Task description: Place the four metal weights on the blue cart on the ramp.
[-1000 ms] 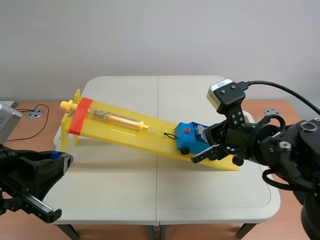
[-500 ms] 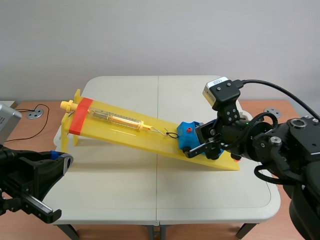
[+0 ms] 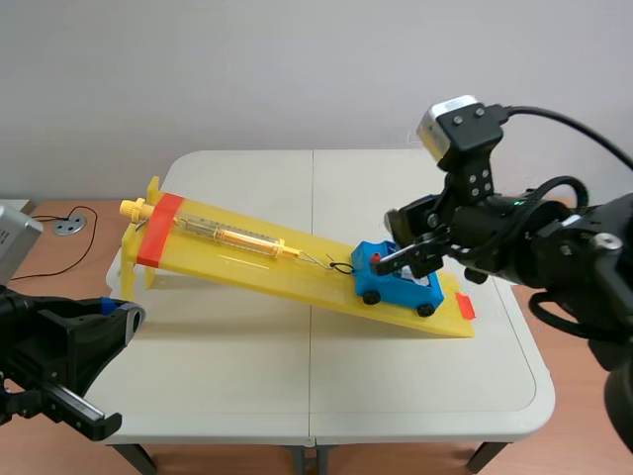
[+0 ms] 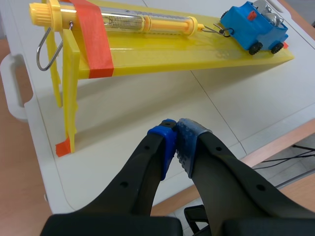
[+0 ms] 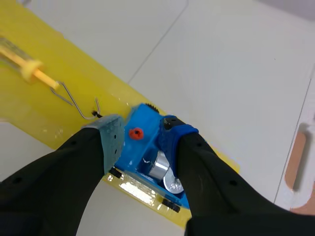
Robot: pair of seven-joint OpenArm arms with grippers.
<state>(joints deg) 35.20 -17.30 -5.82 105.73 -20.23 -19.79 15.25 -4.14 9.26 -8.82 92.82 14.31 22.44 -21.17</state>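
Weights (image 5: 161,167) sitting in cart (image 3: 400,283) bed, count unclear. Cart resting low on ramp (image 3: 237,260), hanging from spring scale (image 3: 232,236) hook. Right gripper (image 5: 141,132) hovering just over cart, fingers apart, holding nothing. Left gripper (image 4: 176,143) closed, empty, well apart. Risk: finger clipping cart, hook slipping, cart rolling off ramp's low end, spilling weights.

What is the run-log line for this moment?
right end effector: open, over blue cart on ramp | metal weights: in cart | left end effector: shut, empty
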